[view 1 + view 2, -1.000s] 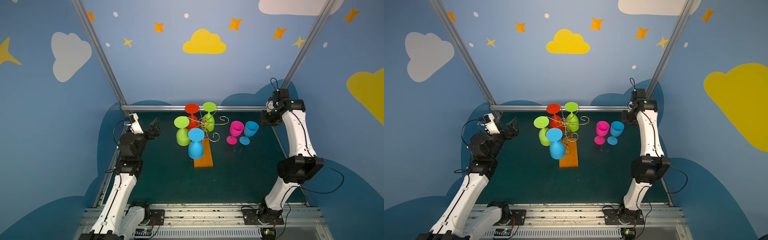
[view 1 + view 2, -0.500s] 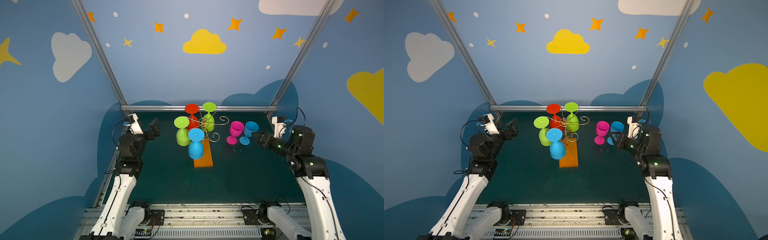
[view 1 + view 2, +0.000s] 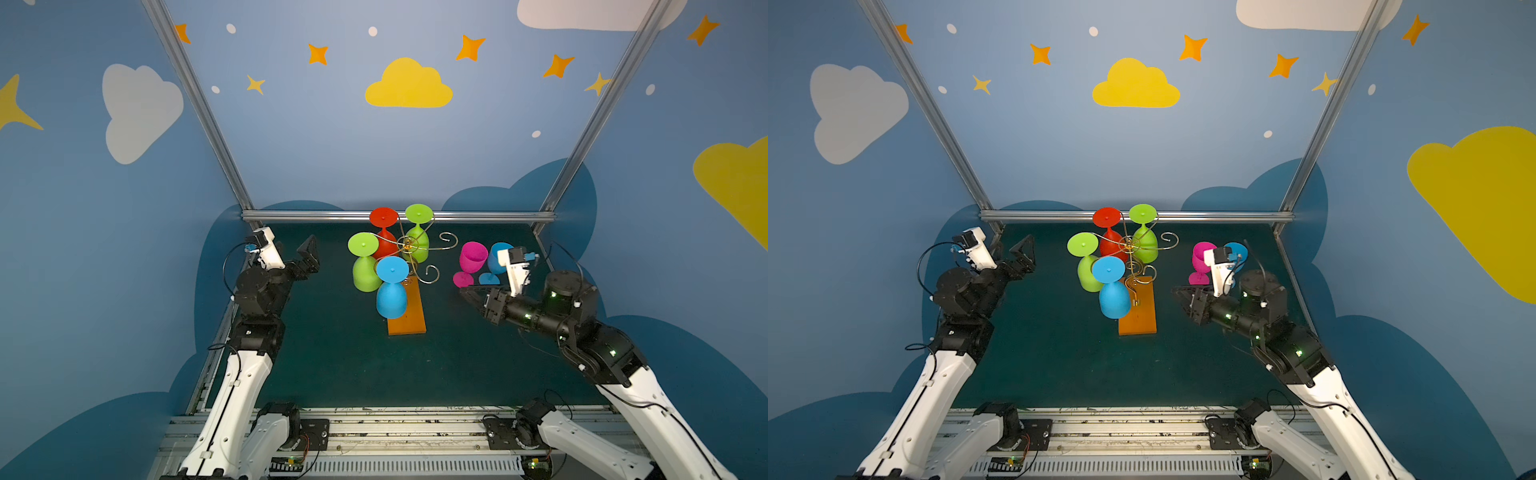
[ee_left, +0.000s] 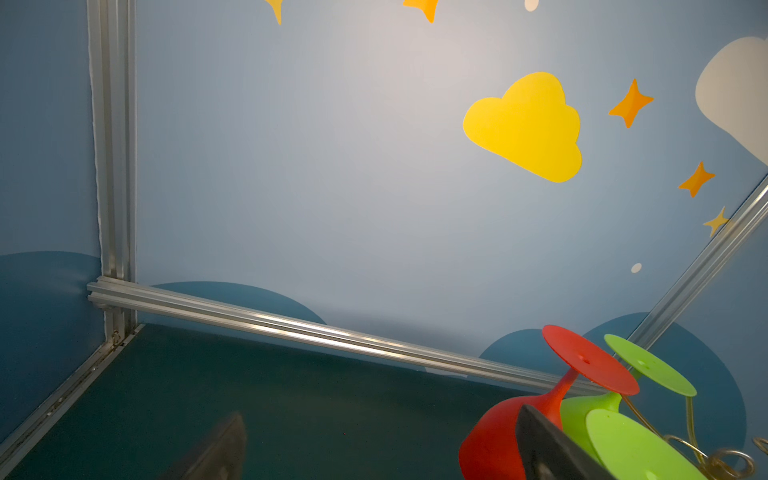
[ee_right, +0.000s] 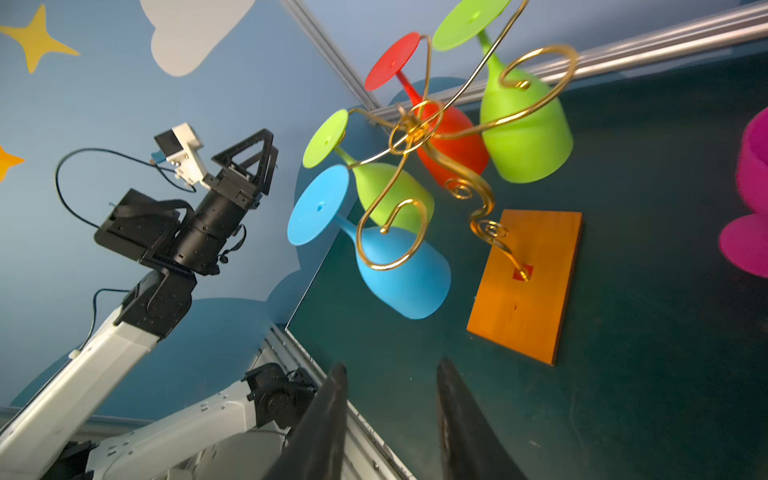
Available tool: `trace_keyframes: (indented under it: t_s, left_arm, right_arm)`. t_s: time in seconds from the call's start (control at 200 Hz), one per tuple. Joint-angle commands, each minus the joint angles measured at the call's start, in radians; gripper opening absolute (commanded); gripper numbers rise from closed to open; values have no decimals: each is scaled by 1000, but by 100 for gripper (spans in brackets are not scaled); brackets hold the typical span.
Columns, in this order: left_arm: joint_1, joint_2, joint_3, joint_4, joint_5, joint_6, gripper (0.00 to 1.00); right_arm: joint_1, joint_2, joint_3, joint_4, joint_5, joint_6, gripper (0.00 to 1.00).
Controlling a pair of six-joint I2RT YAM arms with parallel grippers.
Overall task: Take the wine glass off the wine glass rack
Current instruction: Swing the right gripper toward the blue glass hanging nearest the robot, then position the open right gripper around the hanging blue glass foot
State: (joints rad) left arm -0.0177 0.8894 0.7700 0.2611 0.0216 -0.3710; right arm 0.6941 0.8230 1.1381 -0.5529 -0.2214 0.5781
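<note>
Dark green table [image 3: 332, 365], bearing at centre the wine glass rack [image 3: 409, 311] with four glasses hung bowl-down, blue wine glass [image 3: 391, 297] nearest; pink glass [image 3: 473, 257] upright, right; left gripper [image 3: 309, 253] far left, jaws wide apart, empty; right gripper [image 3: 469, 294] right, jaws apart, empty.

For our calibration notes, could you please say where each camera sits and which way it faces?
Top views: high at the front, looking down at the wine glass rack; left arm, right arm, left pincer, right pincer show.
Left wrist: on the left arm, facing the back wall; its dark fingers and red glass show.
Right wrist: on the right arm, facing the wine glass rack and left arm; its fingers show.
All views share the red glass.
</note>
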Motion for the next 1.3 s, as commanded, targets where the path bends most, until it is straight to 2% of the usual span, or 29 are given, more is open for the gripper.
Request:
trace_keyframes:
  t_s: [0.0, 0.205, 0.39, 0.641, 0.796, 1.297]
  left_arm:
    - [4, -15, -11, -2, -19, -9, 100]
    - [-17, -35, -9, -9, -37, 12, 100]
    - [-52, -67, -6, -20, -70, 60, 100]
    - [-85, -101, -6, -23, -107, 99, 100]
    - [-100, -113, -9, -23, -115, 113, 100]
    - [-126, -145, -15, -17, -147, 145, 100]
  right_arm:
    - [159, -10, -14, 42, 252, 45, 35]
    - [478, 74, -34, 180, 571, 98, 35]
    - [588, 172, -54, 369, 700, 156, 37]
    - [597, 215, -110, 571, 736, 224, 39]
    - [588, 242, -98, 582, 741, 272, 41]
    - [531, 296, -112, 652, 712, 408, 40]
